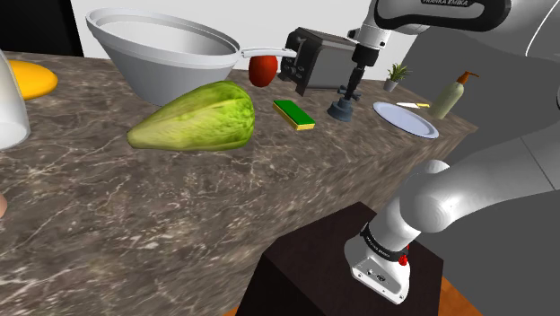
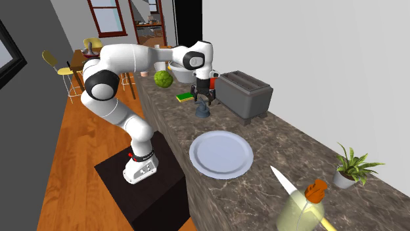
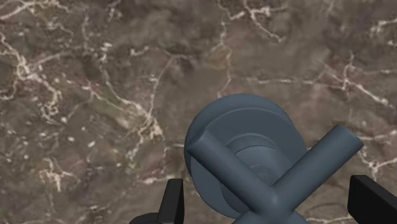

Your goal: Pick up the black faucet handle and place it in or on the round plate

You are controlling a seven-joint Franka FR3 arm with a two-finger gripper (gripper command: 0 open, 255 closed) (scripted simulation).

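From the shoulder view's left, the marbled desk [image 1: 135,206] carried one big white bowl [image 1: 166,49] by its back edge. Then came one green lettuce [image 1: 193,117], one red fruit [image 1: 262,70], one grey toaster [image 1: 319,58] against the back edge and one green sponge [image 1: 294,114] in front of it.

Just past the sponge stood the single faucet handle [image 1: 342,110]. It was dark blue-grey with a cross-shaped top, upright on its round base about midway between the toaster and the desk's front edge. The hand [image 1: 348,90] hung straight over it with its fingers [image 3: 172,200] apart, one on either side of the cross. From what I could see, neither finger touched it.

Further right lay the one round plate [image 1: 399,117], bare and close to the front edge, only a small gap from the handle. One knife [image 1: 413,106] lay beyond the plate, and one soap bottle [image 1: 451,97] and one small potted plant [image 1: 395,76] stood beyond that.

I judged this to be the gripping step, with nothing yet lifted. The next move called for closing squarely on the cross or its stem. After that came a straight lift, a carry rightward along the desk and a gentle set-down on the plate's middle.
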